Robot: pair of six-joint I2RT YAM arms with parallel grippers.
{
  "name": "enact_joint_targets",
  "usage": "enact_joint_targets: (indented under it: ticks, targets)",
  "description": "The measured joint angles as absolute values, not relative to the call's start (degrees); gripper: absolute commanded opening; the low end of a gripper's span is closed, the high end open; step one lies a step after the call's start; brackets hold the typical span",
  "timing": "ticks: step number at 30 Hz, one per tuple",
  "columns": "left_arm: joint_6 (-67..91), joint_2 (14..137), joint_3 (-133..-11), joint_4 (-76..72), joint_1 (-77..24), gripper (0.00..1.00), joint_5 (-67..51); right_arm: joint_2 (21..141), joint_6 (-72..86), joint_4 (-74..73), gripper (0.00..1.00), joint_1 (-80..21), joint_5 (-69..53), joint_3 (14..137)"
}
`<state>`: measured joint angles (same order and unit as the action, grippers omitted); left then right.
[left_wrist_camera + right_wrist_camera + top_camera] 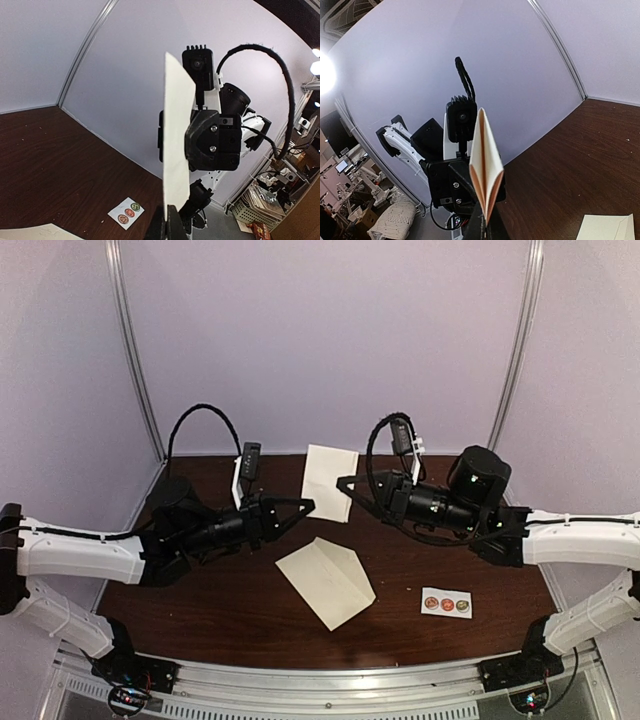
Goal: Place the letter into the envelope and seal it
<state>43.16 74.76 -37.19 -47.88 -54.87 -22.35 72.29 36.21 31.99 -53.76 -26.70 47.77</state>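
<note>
Pale lilac walls [320, 330] close the room on three sides, and below them lies a dark brown wooden surface [210, 605].

From above you see the envelope [325, 582] lying flat near the middle of the surface, turned at an angle. A small white strip of round stickers [446, 602] lies well apart to its right. The letter [329, 482] is not on the surface. It is in the air behind the envelope, between the two arms. The left fingers [296, 508] are pressed together on its lower left corner, and the right fingers [352, 485] are pressed together on its right edge.

The left wrist camera shows you what the top camera cannot: the letter edge-on, a thin white sheet that rises straight from the fingers, with the black wrist of the right arm just behind it.

The right wrist camera shows the fold, two leaves with an orange-pink colour between them. It also shows a bright lamp and a cluttered room beyond the wall.

Each wrist camera catches only a corner of the envelope.
</note>
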Motion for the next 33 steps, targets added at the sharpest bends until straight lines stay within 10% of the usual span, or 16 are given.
enact_joint_targets:
  ticks: [7, 23, 33]
  targets:
    - [42.7, 73.0, -36.7, -46.3, -55.5, 0.36, -22.9, 71.9, 34.5, 29.6, 0.00, -53.8, -26.9, 47.9]
    - [40.4, 70.1, -41.3, -40.3, -55.5, 0.00, -23.1, 71.9, 28.2, 18.4, 0.00, -53.6, -39.4, 51.5]
    - [40.6, 69.1, -40.4, -40.1, -55.8, 0.14, -23.3, 72.0, 26.8, 17.2, 0.00, -53.6, -39.9, 51.5]
